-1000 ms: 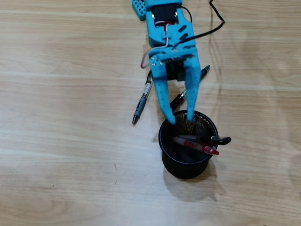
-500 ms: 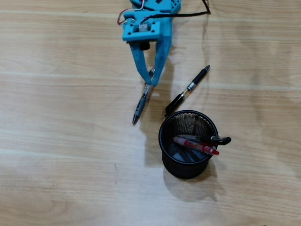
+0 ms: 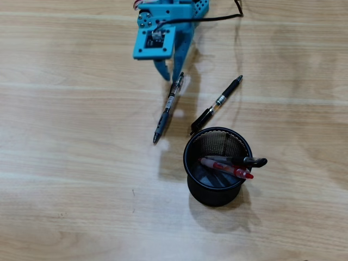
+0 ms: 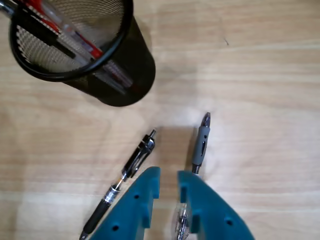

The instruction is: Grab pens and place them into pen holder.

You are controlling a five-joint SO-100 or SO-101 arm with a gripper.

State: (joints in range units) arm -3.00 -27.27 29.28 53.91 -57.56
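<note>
My tool (image 3: 169, 76) sits at the top centre of the overhead view, its two blue fingers (image 3: 162, 69) pointing down the frame toward the upper end of a black pen with a grey grip (image 3: 167, 109). In the wrist view the tool (image 4: 169, 177) comes in from the bottom edge, its fingers drawn close with only a narrow gap between them. The clear barrel of that grey-grip pen (image 4: 200, 145) disappears behind the right finger at the bottom of the frame; I cannot tell whether the fingers touch it or merely stand over it.

That pen lies flat on the wooden surface (image 3: 70, 163), slanting from just under my tool down toward the lower left of the overhead view. A second black pen (image 3: 216, 104) lies to its right, slanting the same way, its lower end just beside the rim of the mesh cup (image 3: 217, 196). In the wrist view this second pen (image 4: 127, 172) lies left of my fingers, apart from them.

The mesh cup stands upright on the surface, right of centre and below both loose pens in the overhead view; in the wrist view the cup (image 4: 127, 75) fills the upper left corner. Inside it lean a red pen (image 3: 228, 169) and another black pen (image 3: 242, 161), both poking over the right side of the rim.
</note>
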